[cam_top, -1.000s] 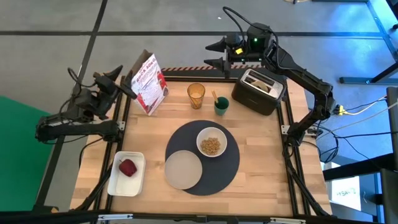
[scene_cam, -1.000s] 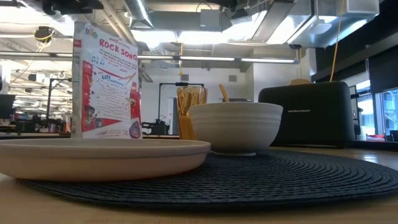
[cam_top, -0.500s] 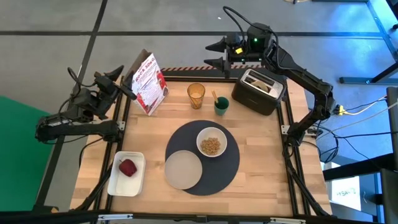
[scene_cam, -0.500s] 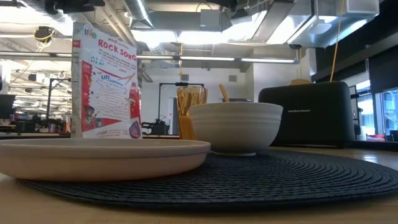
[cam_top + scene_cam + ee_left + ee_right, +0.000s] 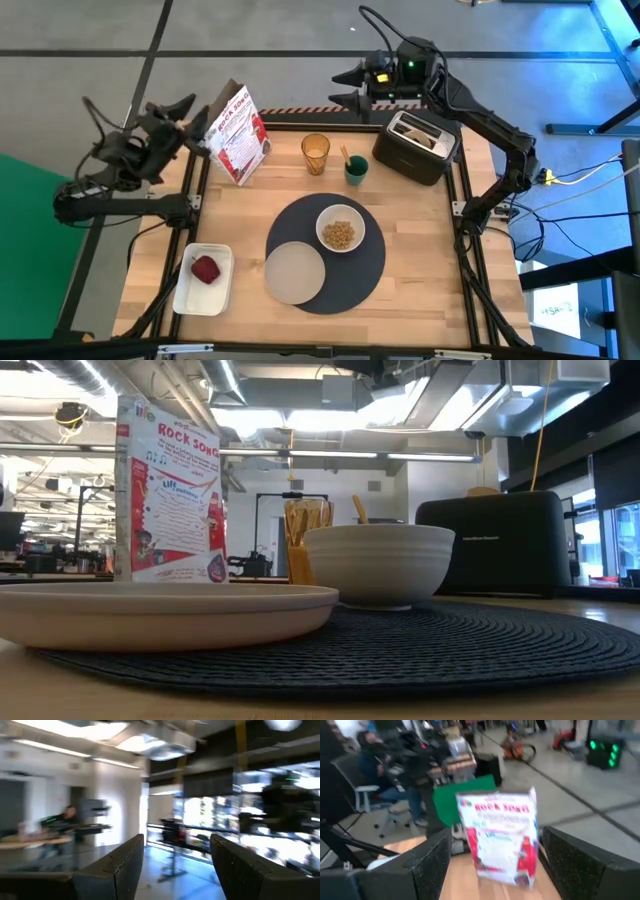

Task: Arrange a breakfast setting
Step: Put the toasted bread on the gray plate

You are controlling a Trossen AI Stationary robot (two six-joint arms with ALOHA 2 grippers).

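A round dark grey mat (image 5: 360,275) lies mid-table. On it stand a small white bowl (image 5: 341,228) with cereal and a flat white plate (image 5: 294,272). An amber tumbler (image 5: 316,153) stands behind the mat. A wooden stick (image 5: 344,157) sticks out of a green cup (image 5: 356,169). In the low view, plate (image 5: 160,610) and bowl show on the mat (image 5: 420,645), the tumbler behind. My left gripper (image 5: 185,112) is open, raised off the table's far left corner. My right gripper (image 5: 345,85) is open beyond the far edge.
A black toaster (image 5: 415,145) stands at the far right. A cereal box (image 5: 238,132) stands upright at the far left, near my left gripper. A white tray (image 5: 203,278) with a red thing lies at the near left. Bare wood lies on the mat's right.
My left gripper has gone up and away from the table, toward its far left corner, turning outward. It stays open and holds nothing. My right arm and the things on the table have kept still.
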